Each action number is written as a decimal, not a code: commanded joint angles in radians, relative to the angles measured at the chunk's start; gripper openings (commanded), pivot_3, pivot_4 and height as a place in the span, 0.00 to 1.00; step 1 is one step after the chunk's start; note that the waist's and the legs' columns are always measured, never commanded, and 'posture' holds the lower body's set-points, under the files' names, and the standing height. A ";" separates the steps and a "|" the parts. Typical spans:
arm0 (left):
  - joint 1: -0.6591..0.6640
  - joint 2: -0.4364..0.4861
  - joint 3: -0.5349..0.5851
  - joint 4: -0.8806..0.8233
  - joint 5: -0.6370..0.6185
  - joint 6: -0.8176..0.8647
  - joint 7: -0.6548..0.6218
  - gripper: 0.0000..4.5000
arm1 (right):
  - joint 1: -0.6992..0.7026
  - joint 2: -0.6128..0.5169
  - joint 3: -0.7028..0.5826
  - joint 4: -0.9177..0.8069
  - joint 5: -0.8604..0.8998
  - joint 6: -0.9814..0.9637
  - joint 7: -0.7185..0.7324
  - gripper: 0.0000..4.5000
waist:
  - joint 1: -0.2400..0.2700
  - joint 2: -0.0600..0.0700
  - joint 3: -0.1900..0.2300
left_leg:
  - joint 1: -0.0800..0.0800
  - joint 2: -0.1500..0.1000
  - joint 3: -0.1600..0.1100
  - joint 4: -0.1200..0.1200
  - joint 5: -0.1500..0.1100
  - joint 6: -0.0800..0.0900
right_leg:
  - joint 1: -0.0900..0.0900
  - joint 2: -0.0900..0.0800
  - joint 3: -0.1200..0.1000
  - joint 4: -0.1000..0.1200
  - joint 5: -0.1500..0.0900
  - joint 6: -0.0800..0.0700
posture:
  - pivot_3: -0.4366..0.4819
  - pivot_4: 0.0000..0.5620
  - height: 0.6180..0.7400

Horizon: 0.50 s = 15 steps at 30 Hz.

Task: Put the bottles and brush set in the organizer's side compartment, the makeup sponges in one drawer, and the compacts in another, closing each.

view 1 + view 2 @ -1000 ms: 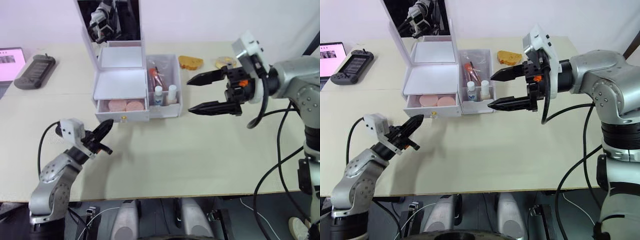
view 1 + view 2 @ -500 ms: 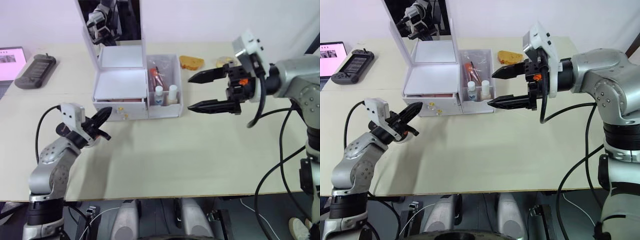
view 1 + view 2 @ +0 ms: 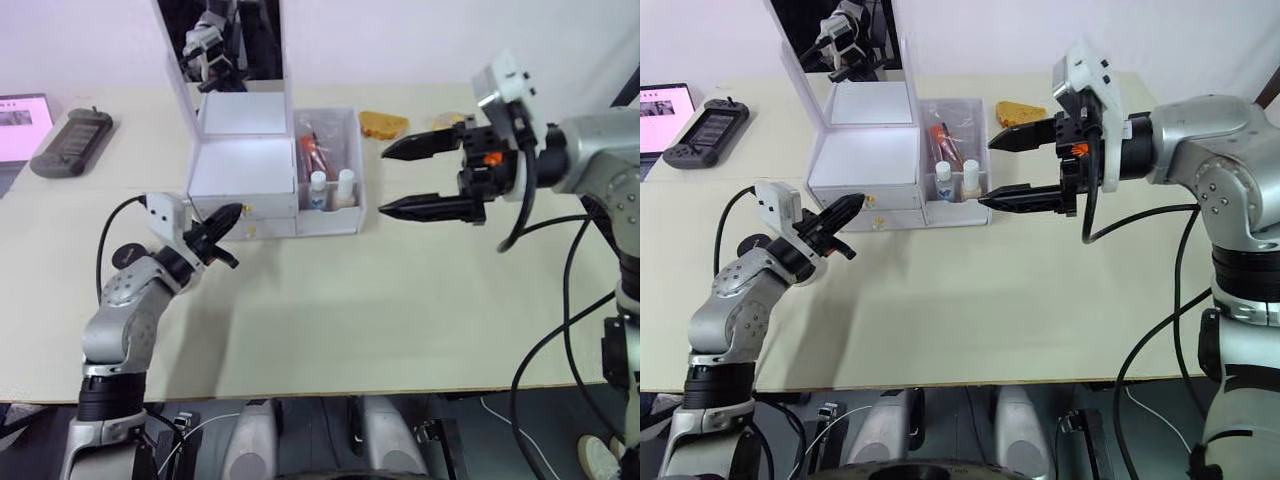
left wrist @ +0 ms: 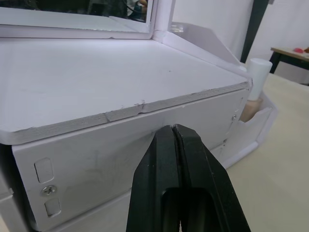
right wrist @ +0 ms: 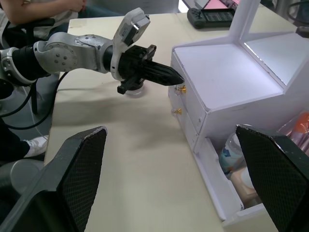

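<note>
A pale beige surface (image 3: 400,290) carries the white organizer (image 3: 245,180) near its back middle, mirror lid upright and both drawers closed. A dark console (image 3: 70,143) lies far to the left, beside a tablet (image 3: 20,115) at the edge. Behind, to the right of the organizer, lie a yellow wedge-like piece and a round yellowish dish (image 3: 383,124).

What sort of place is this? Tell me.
Probably a robot test lab, not a home: a plain beige plywood tabletop against a bare white wall, with a white plastic mirror-lidded cosmetics organizer staged beside a dark handheld game console.
</note>
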 commanded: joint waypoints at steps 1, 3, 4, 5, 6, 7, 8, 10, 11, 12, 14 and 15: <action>-0.020 0.009 0.015 -0.004 0.017 -0.028 0.005 0.01 | 0.008 -0.027 -0.054 -0.037 0.025 0.001 -0.002 1.00 | -0.001 0.000 0.000 | 0.000 0.000 0.000 0.000 0.000 0.000 | 0.000 0.000 0.000 0.000 0.000 0.000 | 0.48 0.27 1.00; -0.018 0.020 0.012 -0.011 0.015 -0.021 -0.007 0.01 | 0.022 -0.033 -0.060 -0.039 0.028 -0.003 0.001 1.00 | -0.001 0.000 0.000 | 0.000 0.000 0.000 0.001 0.000 0.000 | 0.001 0.000 0.000 0.000 0.000 0.000 | 0.48 0.27 1.00; -0.014 0.028 0.011 -0.019 0.011 -0.012 -0.017 0.01 | 0.031 -0.038 -0.061 -0.038 0.030 -0.004 0.004 1.00 | -0.001 0.000 0.000 | 0.000 0.000 0.000 0.001 0.000 0.000 | 0.001 0.000 0.000 0.000 0.000 0.000 | 0.48 0.27 1.00; -0.008 0.038 0.011 -0.031 0.004 -0.002 -0.029 0.01 | 0.041 -0.043 -0.062 -0.036 0.031 -0.007 0.006 1.00 | -0.002 0.000 0.000 | 0.000 0.000 0.000 0.001 0.000 0.000 | 0.001 0.000 0.000 0.000 0.000 0.000 | 0.48 0.27 1.00; -0.003 0.045 0.010 -0.038 -0.001 0.004 -0.036 0.01 | 0.047 -0.046 -0.063 -0.036 0.032 -0.009 0.008 1.00 | -0.002 0.000 0.000 | 0.000 0.000 0.000 0.001 0.000 0.000 | 0.001 0.000 0.000 0.000 0.000 0.000 | 0.48 0.27 1.00; 0.007 0.055 0.012 -0.053 -0.009 0.011 -0.047 0.01 | 0.060 -0.054 -0.059 -0.037 0.021 -0.021 0.011 1.00 | -0.003 0.000 0.000 | 0.000 0.000 0.000 0.001 0.000 0.000 | 0.001 0.000 0.000 0.000 0.000 0.000 | 0.48 0.27 1.00; 0.025 0.070 0.026 -0.069 -0.020 0.022 -0.052 0.01 | 0.087 -0.092 -0.032 -0.043 -0.007 -0.022 0.026 1.00 | -0.003 0.000 0.000 | 0.000 0.000 0.000 0.000 0.000 0.000 | 0.001 0.000 0.000 0.000 0.000 0.000 | 0.48 0.27 1.00; 0.065 0.110 0.056 -0.102 -0.048 0.049 -0.080 0.12 | 0.129 -0.105 -0.017 -0.021 -0.061 -0.060 0.003 1.00 | -0.004 -0.001 0.000 | 0.000 0.000 0.000 -0.001 0.000 0.000 | 0.000 0.000 0.000 -0.001 0.000 0.001 | 0.48 0.27 1.00; 0.081 0.125 0.078 -0.118 -0.075 0.068 -0.087 0.18 | 0.145 -0.104 -0.017 -0.006 -0.079 -0.076 -0.012 1.00 | -0.006 0.000 0.000 | 0.000 0.000 0.000 -0.001 0.000 0.000 | 0.000 0.000 0.000 -0.002 -0.001 0.001 | 0.48 0.27 1.00; 0.094 0.140 0.094 -0.131 -0.096 0.082 -0.098 0.28 | 0.166 -0.109 -0.016 -0.002 -0.102 -0.116 -0.006 1.00 | -0.007 0.000 0.000 | 0.000 0.000 0.002 -0.002 0.000 0.000 | -0.001 0.000 0.001 -0.002 -0.001 0.001 | 0.48 0.27 1.00; 0.131 0.194 0.144 -0.158 -0.143 0.113 -0.141 0.50 | 0.222 -0.105 -0.042 0.030 -0.145 -0.200 -0.014 1.00 | -0.006 0.000 0.000 | -0.001 0.000 0.001 -0.002 0.000 0.000 | -0.002 0.000 0.001 -0.001 -0.001 0.001 | 0.48 0.27 1.00; 0.146 0.220 0.172 -0.165 -0.167 0.125 -0.162 0.62 | 0.246 -0.093 -0.068 0.052 -0.146 -0.221 -0.024 1.00 | -0.006 0.000 0.000 | -0.001 0.000 0.001 -0.002 0.000 0.000 | -0.002 0.000 0.001 -0.001 -0.001 0.001 | 0.48 0.27 1.00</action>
